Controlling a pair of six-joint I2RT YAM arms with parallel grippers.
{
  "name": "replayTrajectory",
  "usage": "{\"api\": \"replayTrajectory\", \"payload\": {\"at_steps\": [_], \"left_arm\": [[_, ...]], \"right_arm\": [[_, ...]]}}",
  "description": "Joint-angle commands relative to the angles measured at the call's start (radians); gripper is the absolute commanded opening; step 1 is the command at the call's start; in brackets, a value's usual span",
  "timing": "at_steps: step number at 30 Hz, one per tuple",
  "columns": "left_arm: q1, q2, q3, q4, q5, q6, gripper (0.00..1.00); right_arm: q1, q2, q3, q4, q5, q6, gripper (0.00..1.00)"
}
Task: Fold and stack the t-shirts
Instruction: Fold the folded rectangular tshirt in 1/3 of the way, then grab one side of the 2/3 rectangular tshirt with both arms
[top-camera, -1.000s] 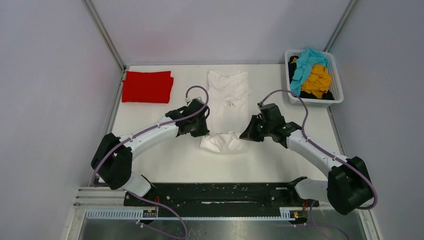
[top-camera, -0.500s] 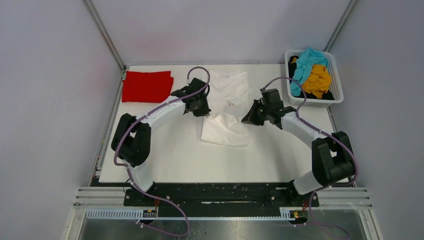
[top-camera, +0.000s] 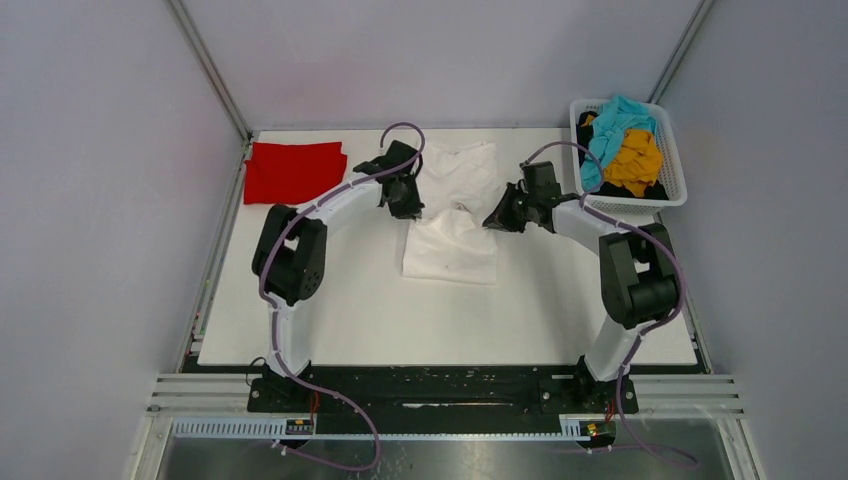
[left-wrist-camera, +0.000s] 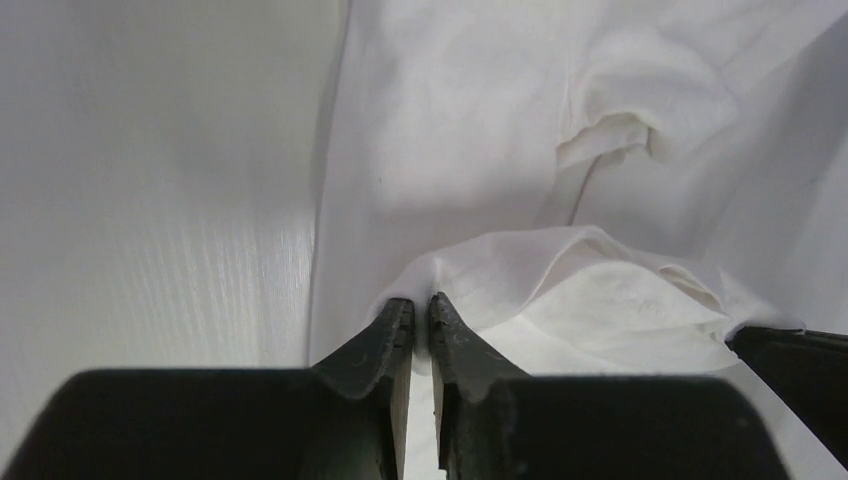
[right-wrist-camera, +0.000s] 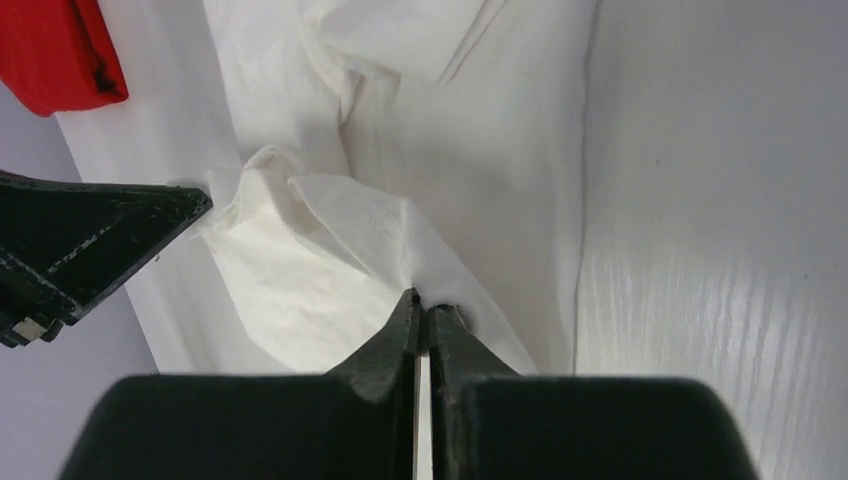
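Note:
The white t-shirt (top-camera: 452, 245) lies mid-table, its near hem lifted and carried over its far part. My left gripper (top-camera: 408, 203) is shut on the hem's left corner; the pinched cloth shows in the left wrist view (left-wrist-camera: 420, 300). My right gripper (top-camera: 494, 219) is shut on the right corner, seen in the right wrist view (right-wrist-camera: 421, 300). A folded red t-shirt (top-camera: 294, 172) lies at the far left and shows in the right wrist view (right-wrist-camera: 60, 50). Teal (top-camera: 612, 130), mustard-yellow (top-camera: 634, 160) and black t-shirts sit in the basket.
The white lattice basket (top-camera: 673, 165) stands at the far right corner. The table surface (top-camera: 350, 310) is white, with grey walls on three sides. The arms' base rail runs along the near edge.
Both grippers moved away from the near edge toward the far side, carrying the white shirt's hem over its body. The folded layer now lies farther up the shirt.

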Motion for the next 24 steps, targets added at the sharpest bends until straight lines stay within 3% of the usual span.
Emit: {"api": "replayTrajectory", "payload": {"at_steps": [1, 2, 3, 4, 5, 6, 9, 11, 17, 24], "left_arm": [[0.026, 0.048, 0.091, -0.010, -0.002, 0.015, 0.19], [0.031, 0.061, 0.116, -0.014, 0.002, 0.020, 0.23], [0.035, 0.077, 0.145, -0.025, 0.009, 0.028, 0.32], [0.041, 0.090, 0.172, -0.048, 0.016, 0.037, 0.48], [0.044, 0.096, 0.199, -0.058, 0.015, 0.043, 0.64], [0.048, 0.096, 0.217, -0.073, 0.012, 0.049, 0.73], [0.049, 0.043, 0.208, -0.076, -0.002, 0.060, 0.92], [0.049, -0.024, 0.141, -0.049, -0.001, 0.059, 0.99], [0.044, -0.275, -0.244, 0.109, 0.126, 0.023, 0.99], [0.020, -0.388, -0.539, 0.208, 0.202, -0.028, 0.97]], "right_arm": [[-0.023, 0.088, 0.085, 0.068, -0.031, 0.010, 0.09], [-0.028, 0.103, 0.101, 0.069, -0.035, 0.016, 0.17], [-0.034, 0.119, 0.117, 0.065, -0.041, 0.023, 0.33], [-0.040, 0.130, 0.137, 0.060, -0.058, 0.028, 0.51], [-0.046, 0.134, 0.157, 0.053, -0.075, 0.027, 0.78], [-0.050, 0.132, 0.176, 0.037, -0.084, 0.016, 0.97], [-0.052, 0.096, 0.196, -0.016, -0.058, -0.031, 0.99], [-0.052, 0.050, 0.161, -0.034, -0.024, -0.050, 1.00], [-0.049, -0.127, -0.043, -0.061, -0.030, -0.032, 0.99], [-0.013, -0.287, -0.253, -0.091, -0.001, -0.014, 0.99]]}}
